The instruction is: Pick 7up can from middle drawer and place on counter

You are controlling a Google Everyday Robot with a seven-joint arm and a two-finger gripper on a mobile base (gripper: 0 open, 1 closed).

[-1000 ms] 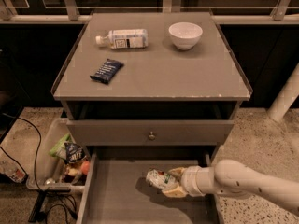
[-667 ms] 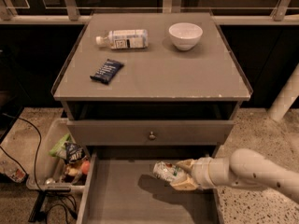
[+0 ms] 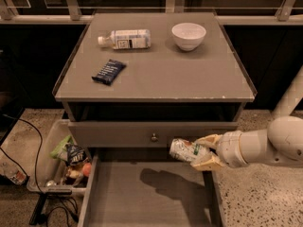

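My gripper [image 3: 207,152] comes in from the right on a white arm and is shut on the 7up can [image 3: 187,150], a silvery-white and green can lying on its side between the pale fingers. The can hangs above the open middle drawer [image 3: 142,197], in front of the closed drawer front with a round knob [image 3: 154,137]. The drawer's flat bottom shows only the shadow of the gripper and can. The counter [image 3: 161,65] lies above and behind the gripper.
On the counter are a white-labelled plastic bottle [image 3: 125,39] lying on its side, a white bowl [image 3: 189,35] and a dark blue snack packet [image 3: 109,72]. A bin of mixed items [image 3: 66,160] and cables [image 3: 28,141] sit on the floor at left.
The gripper has lifted the can up out of the drawer, rising to the level of the drawer front above it.
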